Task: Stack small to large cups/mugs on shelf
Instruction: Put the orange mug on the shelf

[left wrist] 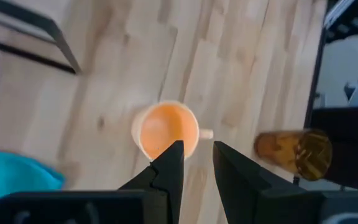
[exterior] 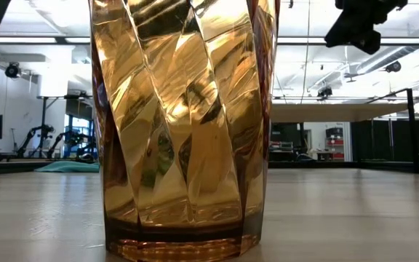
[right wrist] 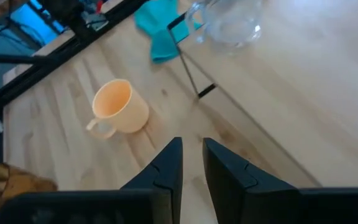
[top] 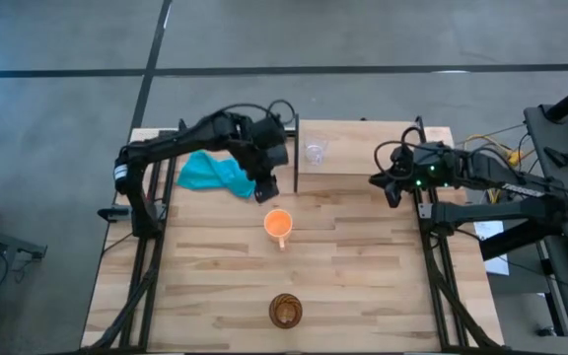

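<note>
Landmark: orange mug (top: 278, 224), upright on tabletop (top: 363, 276).
Left pincer (top: 265, 187): just beside mug, shelf-side, nearer arm; fingers narrowly apart, empty.
Right pincer (top: 390, 187): well apart from mug; narrow, empty.

Looked like a robotics lab. Had a grey concrete floor (top: 57, 148), ceiling strip lights (exterior: 28, 40) (industrial), cabling (top: 491, 153) beside the table (top: 363, 276).

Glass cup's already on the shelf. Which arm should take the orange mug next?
Left. Its hand hangs just beside the orange handled mug, fingers slightly parted, with the mug right ahead in its wrist view. The right hand waits farther off at the light-wood shelf edge.
</note>
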### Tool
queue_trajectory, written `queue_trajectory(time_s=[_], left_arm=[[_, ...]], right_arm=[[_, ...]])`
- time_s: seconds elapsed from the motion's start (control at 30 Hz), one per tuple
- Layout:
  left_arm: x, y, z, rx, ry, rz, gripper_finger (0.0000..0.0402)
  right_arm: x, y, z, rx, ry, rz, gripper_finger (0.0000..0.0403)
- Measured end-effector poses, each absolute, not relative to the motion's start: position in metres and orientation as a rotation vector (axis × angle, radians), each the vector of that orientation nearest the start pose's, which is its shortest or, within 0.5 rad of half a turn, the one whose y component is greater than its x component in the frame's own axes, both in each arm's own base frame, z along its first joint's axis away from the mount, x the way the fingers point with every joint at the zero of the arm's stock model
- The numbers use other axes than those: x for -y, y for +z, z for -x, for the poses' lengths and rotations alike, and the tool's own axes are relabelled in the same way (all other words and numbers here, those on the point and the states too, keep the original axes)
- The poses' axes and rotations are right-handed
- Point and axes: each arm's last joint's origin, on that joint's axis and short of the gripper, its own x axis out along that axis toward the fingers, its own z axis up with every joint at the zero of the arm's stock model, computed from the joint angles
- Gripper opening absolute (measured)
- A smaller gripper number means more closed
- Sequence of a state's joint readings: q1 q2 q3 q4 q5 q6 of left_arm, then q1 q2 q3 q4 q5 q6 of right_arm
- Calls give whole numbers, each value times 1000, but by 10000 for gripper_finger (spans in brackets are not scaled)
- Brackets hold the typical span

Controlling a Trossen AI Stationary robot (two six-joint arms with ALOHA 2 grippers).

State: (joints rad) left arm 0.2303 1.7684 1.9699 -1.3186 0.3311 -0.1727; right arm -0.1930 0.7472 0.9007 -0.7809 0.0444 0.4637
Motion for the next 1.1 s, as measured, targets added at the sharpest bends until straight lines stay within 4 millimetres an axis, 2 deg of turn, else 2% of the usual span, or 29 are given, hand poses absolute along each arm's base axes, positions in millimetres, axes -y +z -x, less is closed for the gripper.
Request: queue_trajectory(time_s=[0.2,0.4,0.53,0.83,1.1], left_arm=[[-60,353,-341,-1177,51,426,72],[-62,311,-346,-1222,106,398,72],[-63,294,-348,-1229,108,399,72],[-64,271,-349,-1224,128,384,72],[-64,271,-351,-1202,126,381,72]], right_arm=[[19,322,-136,-575,-323,-508,59],[13,322,-137,-579,-299,-552,59],[9,321,-138,-584,-286,-568,59],[7,322,-139,-577,-270,-570,59],[7,322,-139,-573,-271,-578,59]])
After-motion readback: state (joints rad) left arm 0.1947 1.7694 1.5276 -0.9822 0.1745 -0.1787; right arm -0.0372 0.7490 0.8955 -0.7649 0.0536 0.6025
